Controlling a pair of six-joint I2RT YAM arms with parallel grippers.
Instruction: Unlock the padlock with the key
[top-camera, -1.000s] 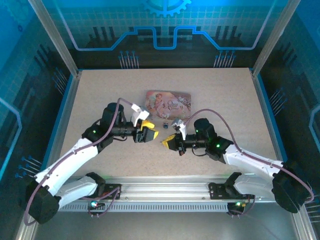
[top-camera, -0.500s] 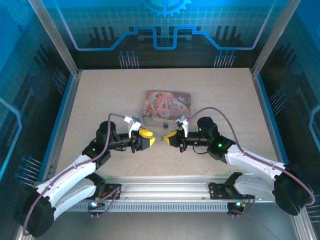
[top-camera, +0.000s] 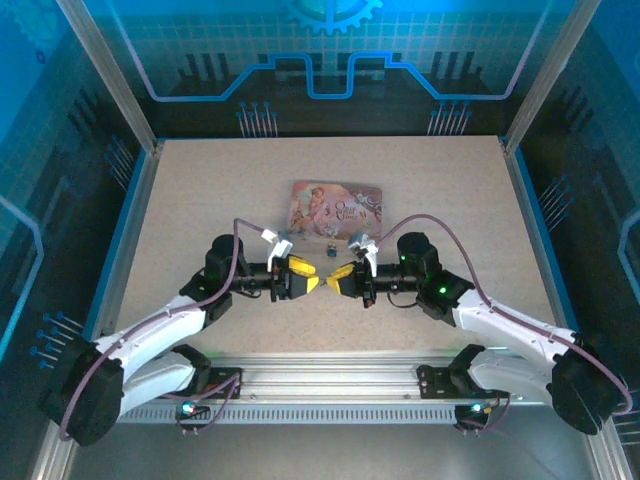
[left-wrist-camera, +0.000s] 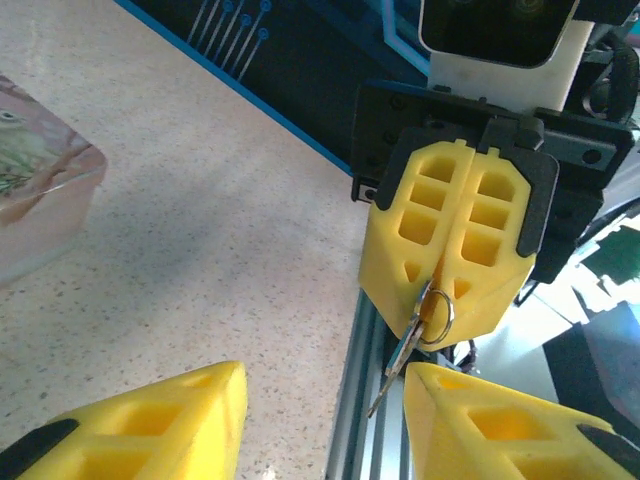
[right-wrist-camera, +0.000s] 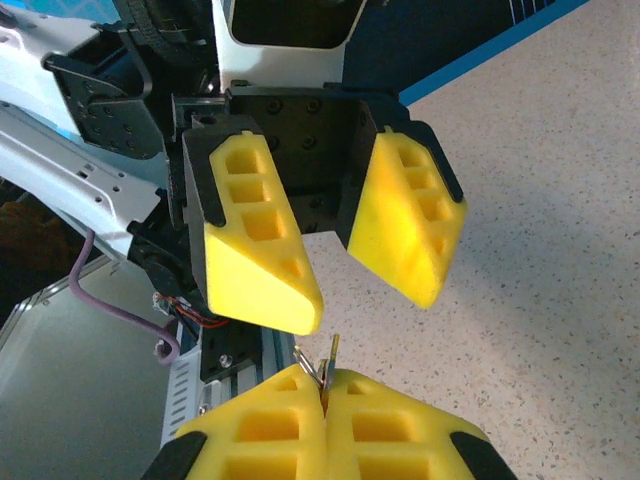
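The key (left-wrist-camera: 408, 345) is picked up, pinched in the pressed-together right tool (left-wrist-camera: 440, 295) facing the spread, empty left tool (top-camera: 312, 283), but the padlock (top-camera: 331, 243) hangs untouched on the front of the pink tin (top-camera: 335, 205), so unlocking seems not yet begun.

top camera looks down from 6 o'clock, far; left wrist camera closely faces right claw (left-wrist-camera: 437, 300), right wrist camera faces left claw (right-wrist-camera: 365, 300), seemingly sharing their gap.
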